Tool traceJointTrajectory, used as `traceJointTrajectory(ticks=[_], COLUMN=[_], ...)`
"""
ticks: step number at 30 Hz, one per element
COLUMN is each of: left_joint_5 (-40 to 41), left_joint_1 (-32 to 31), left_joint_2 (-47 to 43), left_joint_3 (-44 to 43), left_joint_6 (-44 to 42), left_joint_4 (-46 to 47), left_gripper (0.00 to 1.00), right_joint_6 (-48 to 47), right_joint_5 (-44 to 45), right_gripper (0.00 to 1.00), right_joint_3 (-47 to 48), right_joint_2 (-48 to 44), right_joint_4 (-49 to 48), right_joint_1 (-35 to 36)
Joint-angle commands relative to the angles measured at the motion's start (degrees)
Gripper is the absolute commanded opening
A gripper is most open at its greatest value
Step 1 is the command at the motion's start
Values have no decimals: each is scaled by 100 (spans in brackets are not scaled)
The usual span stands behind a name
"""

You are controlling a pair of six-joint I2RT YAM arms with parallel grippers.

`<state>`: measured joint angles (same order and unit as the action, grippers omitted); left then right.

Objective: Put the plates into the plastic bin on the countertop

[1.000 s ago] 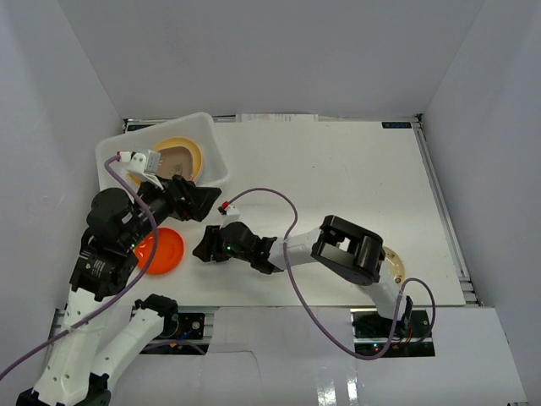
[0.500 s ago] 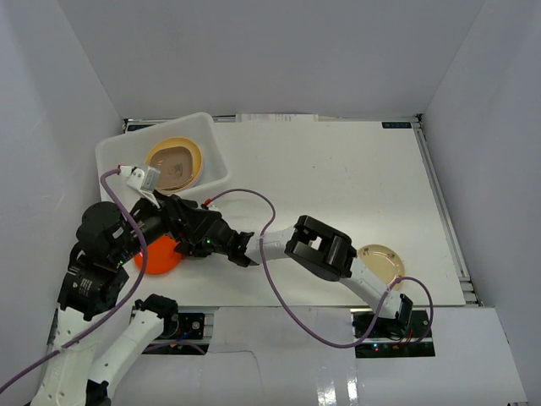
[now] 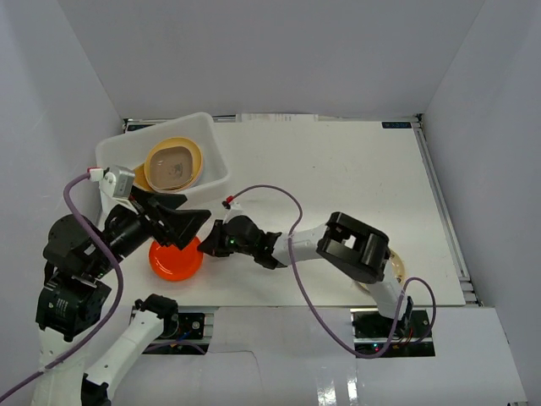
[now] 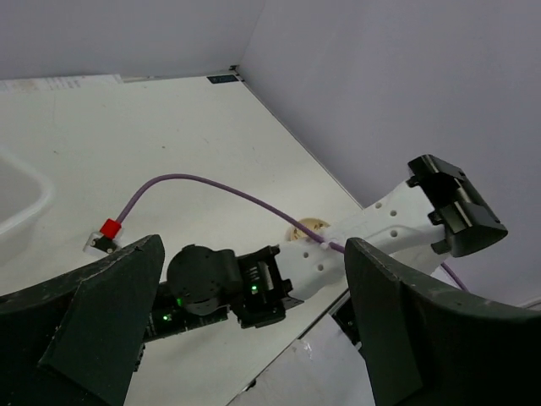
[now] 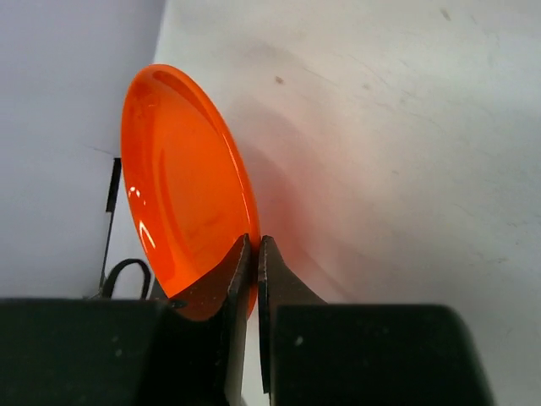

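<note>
Right pincer (image 5: pixel 254 245), mine, is clamped narrow on the rim of the orange plate (image 5: pixel 182 178), which is held just above the countertop (image 3: pixel 338 169) short of the bin (image 3: pixel 213 150). I judge a rim grip necessary because the plate is shallow.

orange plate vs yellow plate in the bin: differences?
Place: the orange round plate is held just above the white countertop; the yellow round plate sits in the white translucent plastic bin. Load: the orange one is empty; the yellow one carries a smaller beige dish. Contact: the right gripper is shut on the orange rim; no gripper touches the yellow one. Both are round and shallow.
</note>
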<state>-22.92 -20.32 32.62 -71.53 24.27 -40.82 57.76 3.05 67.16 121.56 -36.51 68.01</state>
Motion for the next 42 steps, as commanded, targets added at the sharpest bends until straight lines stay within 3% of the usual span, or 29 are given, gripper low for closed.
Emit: traceJointTrajectory(ticks=[1,6,10,13,18,21,24,26,27,29,31,36,39,42], left_joint_5=[68,86,147,182,288,340,384,437,455,481,473,701,596,-123], left_joint_1=[19,19,19,28,19,19,10,19,19,19,19,19,19,10], left_joint_2=[16,-10,-98,-98,-72,-28,42,69,78,113,139,323,534,894], left_joint_3=[-230,-99,138,288,508,517,499,499,499,543,570,823,1061,1658], left_joint_6=[-19,-19,16,60,60,25,-1,-2,7,77,139,429,709,1165], left_joint_4=[293,338,373,408,469,505,513,522,531,540,540,487,522,1230], left_gripper=[98,98,98,98,98,98,98,98,98,98,98,98,98,98], right_joint_6=[-940,-1512,-1697,-1881,-2426,-2436,-2208,-2190,-2198,-2207,-2216,-2286,-2505,-2655], right_joint_5=[310,197,292,363,951,1092,1154,1119,1015,900,821,601,600,662], right_gripper=[8,8,8,8,8,8,8,21,37,51,59,61,61,60], right_joint_3=[52,701,1561,2694,5572,6459,6119,5968,5915,5906,5687,4651,3264,1568], right_joint_2=[-1272,-1302,-705,-20,1629,2187,2118,2039,2021,1969,1837,758,-384,-1755], right_joint_4=[-542,-199,47,521,1916,2183,1982,1911,1876,1893,1841,1472,1051,777], right_joint_1=[2,-384,-840,-1043,-1220,-1333,-1439,-1474,-1501,-1518,-1545,-1677,-1808,-2071])
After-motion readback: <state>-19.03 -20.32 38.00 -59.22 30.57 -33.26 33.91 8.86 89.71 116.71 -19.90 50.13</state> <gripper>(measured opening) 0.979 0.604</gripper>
